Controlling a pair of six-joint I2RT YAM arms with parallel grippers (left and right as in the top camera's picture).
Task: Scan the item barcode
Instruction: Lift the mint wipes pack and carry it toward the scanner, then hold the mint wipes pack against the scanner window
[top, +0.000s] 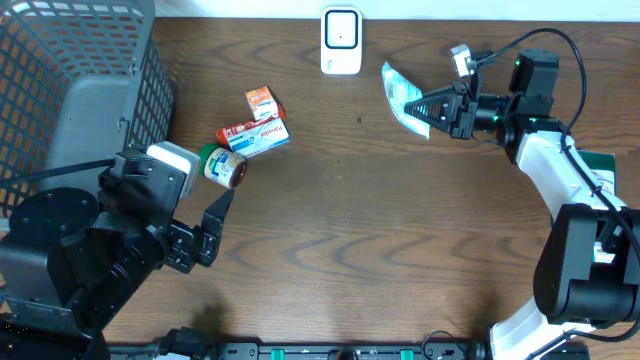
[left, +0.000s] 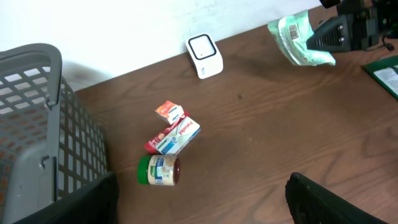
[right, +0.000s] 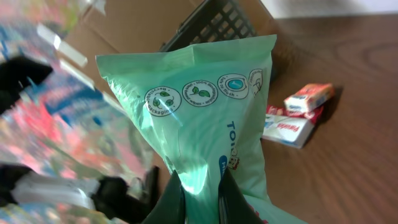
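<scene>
**Soft green pouch clamped in the right tool, beside the scanner**

In the upper right of the overhead frame, the right tool (top: 424, 106) was closed tight on the edge of a green pouch (top: 400, 92), a limp, glossy plastic packet with a creased skin. It was held off the counter (top: 400, 250). The right wrist view showed a row of round printed badges across the pouch's flat sealed end. From the left wrist view, a pale striped label showed on its crumpled face.

The scanner (top: 341, 40), a smooth white block with rounded corners and a dark window, stood at the top centre, left of the pouch and apart from it.

The left tool (left: 203, 180) stood with its black fingers wide apart and nothing between them, at the lower left.

Left of centre, a round jar (top: 222, 166) with a green lid lay on its side just beside two small cardboard boxes (top: 258, 125). A grey basket (top: 120, 60) of square mesh filled the upper left. The counter was dark, grained wood.
</scene>
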